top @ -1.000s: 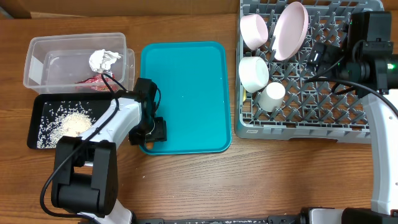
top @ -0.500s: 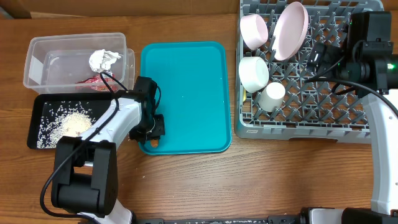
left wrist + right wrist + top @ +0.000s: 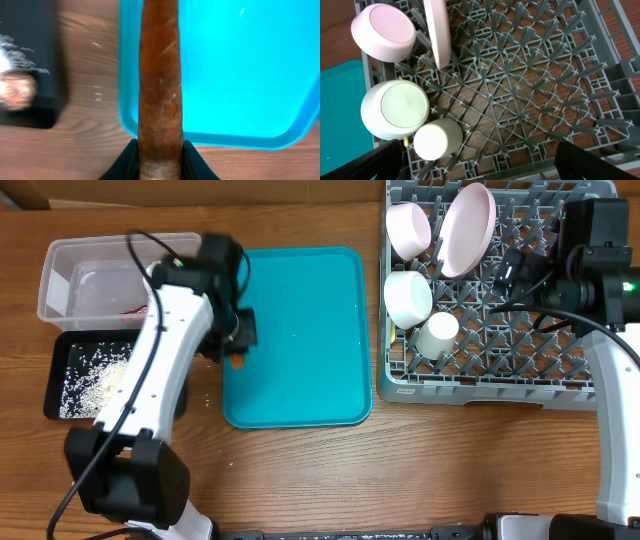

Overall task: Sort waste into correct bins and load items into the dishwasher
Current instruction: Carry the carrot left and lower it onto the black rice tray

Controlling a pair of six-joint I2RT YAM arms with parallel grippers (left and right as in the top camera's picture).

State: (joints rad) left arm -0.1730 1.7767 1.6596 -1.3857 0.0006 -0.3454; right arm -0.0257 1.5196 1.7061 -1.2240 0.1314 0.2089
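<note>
Since the earlier overhead frame, the left arm has swung up from the teal tray's (image 3: pixel 300 330) lower-left corner to its left rim, taking the carrot (image 3: pixel 160 85) with it. The left gripper (image 3: pixel 159 152) is clamped on the carrot's wider end, and the carrot hangs over that rim. Just left of it lies the black tray (image 3: pixel 70 370) with rice (image 3: pixel 95 385) and a brown lump (image 3: pixel 15 90), and the clear tub (image 3: pixel 60 280) sits above. At upper right, the dish rack (image 3: pixel 520 360) holds a plate (image 3: pixel 467 230), two bowls (image 3: pixel 408 230) and a cup (image 3: pixel 437 335). The right gripper (image 3: pixel 485 165) hovers over the rack with its fingers spread wide and nothing between them.
</note>
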